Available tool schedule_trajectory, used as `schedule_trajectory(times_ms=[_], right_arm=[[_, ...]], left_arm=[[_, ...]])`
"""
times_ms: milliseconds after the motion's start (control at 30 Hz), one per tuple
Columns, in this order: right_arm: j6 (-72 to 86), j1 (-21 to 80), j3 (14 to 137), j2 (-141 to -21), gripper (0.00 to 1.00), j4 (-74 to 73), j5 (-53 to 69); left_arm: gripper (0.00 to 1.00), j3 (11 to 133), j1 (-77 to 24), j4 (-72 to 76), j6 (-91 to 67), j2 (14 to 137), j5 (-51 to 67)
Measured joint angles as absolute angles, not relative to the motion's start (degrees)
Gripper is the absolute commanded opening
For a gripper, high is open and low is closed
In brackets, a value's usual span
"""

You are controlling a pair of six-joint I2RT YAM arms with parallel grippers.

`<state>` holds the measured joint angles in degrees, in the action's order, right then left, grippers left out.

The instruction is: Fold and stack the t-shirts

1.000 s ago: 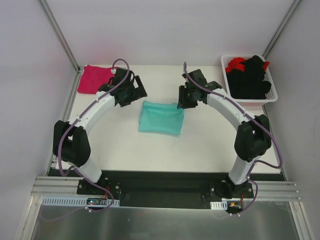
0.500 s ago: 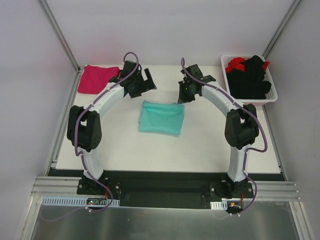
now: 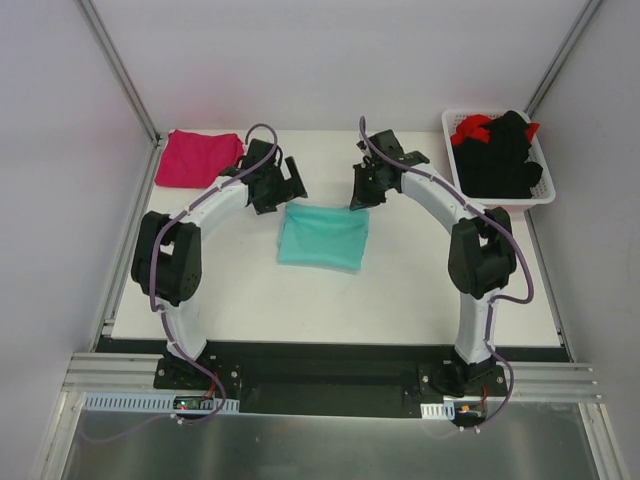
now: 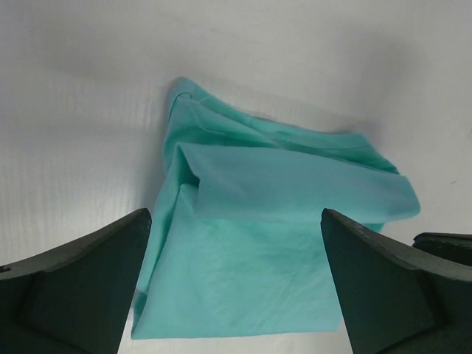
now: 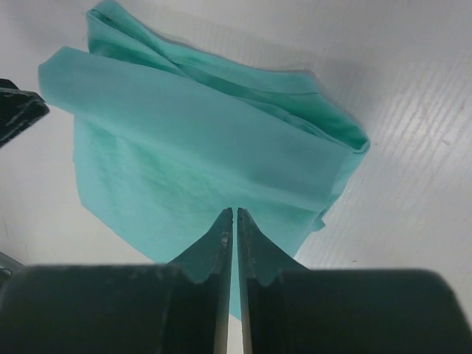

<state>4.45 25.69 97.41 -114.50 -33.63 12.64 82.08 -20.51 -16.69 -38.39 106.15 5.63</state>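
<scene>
I see the teal shirt (image 3: 322, 236) lying folded on the white counter (image 3: 420, 285), and I describe all other places from it. The left tool (image 4: 234, 219) hangs over the far left corner of the teal shirt. It is released, with its two fingers standing wide apart and nothing between them. The right tool (image 5: 235, 214) hangs over the far right corner of the teal shirt. It is clenched, the fingers almost meeting with only a thin slit between them. I see no cloth in that slit, but I cannot tell if the tips touch the fabric under them. In both wrist views the teal shirt shows several layers, with a thick fold along its far edge. The pink shirt (image 3: 198, 157) lies flat, far to the left of the teal shirt and apart from it. A white basket (image 3: 545, 196) stands far to the right of the teal shirt, holding black clothes (image 3: 500, 160) with a red piece (image 3: 472, 128) on top.
</scene>
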Motion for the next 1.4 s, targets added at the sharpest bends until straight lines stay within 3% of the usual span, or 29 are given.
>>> schedule_trajectory(times_ms=[67, 467, 1400], right_arm=[[4.67, 26.44, 97.51, -114.50, 0.01, -33.67, 13.52], [7.49, 31.29, 109.56, -120.62, 0.01, -32.77, 21.69], [12.12, 32.14, 115.57, -133.86, 0.01, -28.73, 31.40]], left_arm=[[0.99, 80.23, -20.51, -17.02, -38.44, 105.32, 4.38], [0.99, 76.97, -14.50, -24.01, -38.17, 93.60, -9.17], [0.99, 76.95, -14.63, -27.79, -38.11, 93.36, -6.50]])
